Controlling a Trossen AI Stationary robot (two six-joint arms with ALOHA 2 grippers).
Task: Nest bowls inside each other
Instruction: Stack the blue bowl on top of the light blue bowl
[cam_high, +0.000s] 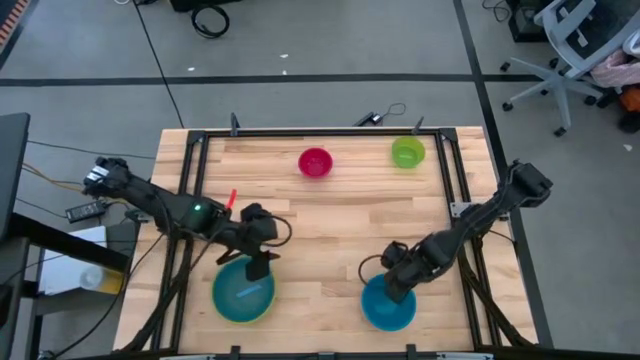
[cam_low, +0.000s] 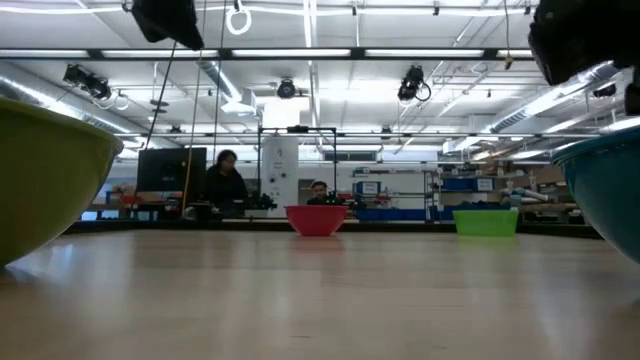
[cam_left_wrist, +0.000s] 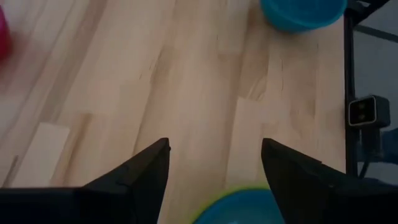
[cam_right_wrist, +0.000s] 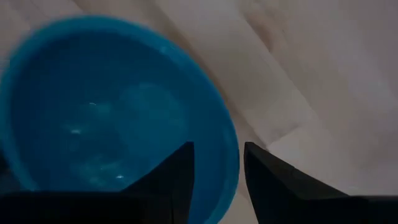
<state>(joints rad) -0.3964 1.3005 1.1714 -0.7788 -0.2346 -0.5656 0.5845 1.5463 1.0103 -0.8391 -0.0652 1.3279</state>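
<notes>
At the near left, a light blue bowl (cam_high: 243, 292) sits inside the large yellow-green bowl (cam_high: 216, 296). My left gripper (cam_high: 262, 265) hangs open above their far rim with nothing between its fingers (cam_left_wrist: 214, 146). The medium blue bowl (cam_high: 385, 310) stands at the near right. My right gripper (cam_high: 400, 288) points down over its far rim, open. In the right wrist view, one finger (cam_right_wrist: 177, 174) is over the bowl's inside and the other over the table outside the rim (cam_right_wrist: 233, 158). The magenta bowl (cam_high: 315, 162) and the lime green bowl (cam_high: 408, 152) stand apart near the far edge.
Bare wood lies between the near bowls and the far ones (cam_high: 330, 225). Black frame rails (cam_high: 320, 132) run along the table's far edge and sides. A small camera (cam_left_wrist: 364, 112) sits at the table's near edge. People sit beyond the table (cam_low: 226, 180).
</notes>
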